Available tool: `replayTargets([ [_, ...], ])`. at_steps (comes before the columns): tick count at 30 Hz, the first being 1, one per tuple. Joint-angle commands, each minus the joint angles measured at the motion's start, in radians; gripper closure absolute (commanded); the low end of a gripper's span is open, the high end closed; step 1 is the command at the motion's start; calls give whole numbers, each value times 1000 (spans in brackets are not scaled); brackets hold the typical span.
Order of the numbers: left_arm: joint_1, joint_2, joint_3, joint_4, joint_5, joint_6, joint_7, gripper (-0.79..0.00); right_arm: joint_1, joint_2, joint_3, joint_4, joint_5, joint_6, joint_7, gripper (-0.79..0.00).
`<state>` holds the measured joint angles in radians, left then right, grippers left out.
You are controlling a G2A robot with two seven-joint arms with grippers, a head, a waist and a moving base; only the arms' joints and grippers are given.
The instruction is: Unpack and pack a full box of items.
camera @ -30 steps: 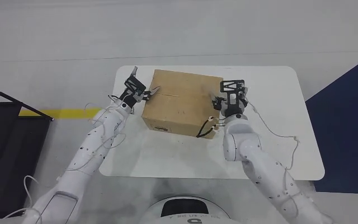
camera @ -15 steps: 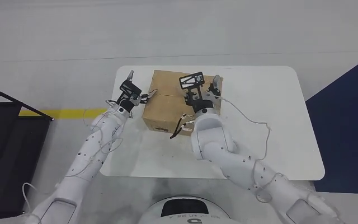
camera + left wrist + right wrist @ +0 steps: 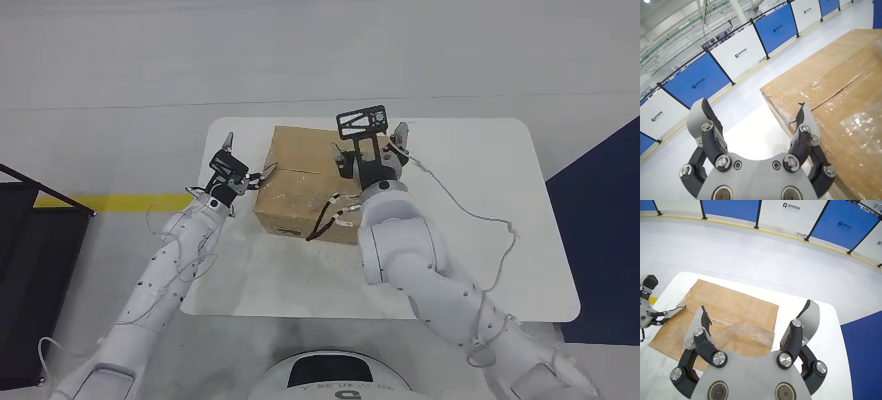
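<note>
A closed brown cardboard box (image 3: pixel 310 185) stands on the white table (image 3: pixel 480 200); clear tape covers its top seam. At the box's left end my left gripper (image 3: pixel 249 155) is open, and one finger (image 3: pixel 806 113) rests on the top at the seam's end. The right gripper (image 3: pixel 372 140) hangs open and empty above the box's right end. Below it, a strip of clear tape (image 3: pixel 751 330) stands loose and crumpled off the box (image 3: pixel 730 306). The left gripper's finger (image 3: pixel 675 311) lies on the seam at the left end.
A thin cable (image 3: pixel 480 215) trails from the right arm across the table's right half. A black frame (image 3: pixel 30 200) stands off the table's left side, and a blue panel (image 3: pixel 605 200) off its right. Blue and white barriers (image 3: pixel 772 211) ring the floor beyond.
My right arm left the box's right side, swung over the middle of the top, and now hangs above the right end. The left gripper shifted slightly left, still at the seam.
</note>
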<state>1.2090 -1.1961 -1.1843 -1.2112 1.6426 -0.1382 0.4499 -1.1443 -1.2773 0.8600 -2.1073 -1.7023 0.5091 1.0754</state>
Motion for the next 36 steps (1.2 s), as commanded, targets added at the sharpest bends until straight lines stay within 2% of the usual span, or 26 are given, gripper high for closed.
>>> replayTargets([
  [1,3,-1,4,-1,3,3,-3,-785,-63,17,67,-59,20,-133,44,-785],
  [4,5,-4,11,-5,7,8,-9,-785,-159,36,157,-111,6,-234,77,-785],
  [8,9,-6,14,-19,8,12,-16,-785,-250,47,224,-128,27,-307,52,-785],
  [14,29,-1,-18,-82,-10,1,-18,-785,-253,39,203,-46,29,-342,-6,-785],
  [19,57,9,-72,-126,-40,-21,-37,-785,-196,22,170,58,21,-316,-34,-785],
  [27,106,26,-172,-146,-83,-44,-43,-785,-118,-6,121,181,-52,-253,-21,-785],
  [32,127,33,-210,-158,-89,-61,-41,-785,-80,-28,88,236,-84,-174,-62,-785],
  [36,142,36,-227,-168,-92,-67,-40,-785,-55,-50,80,272,-12,-93,-141,-785],
])
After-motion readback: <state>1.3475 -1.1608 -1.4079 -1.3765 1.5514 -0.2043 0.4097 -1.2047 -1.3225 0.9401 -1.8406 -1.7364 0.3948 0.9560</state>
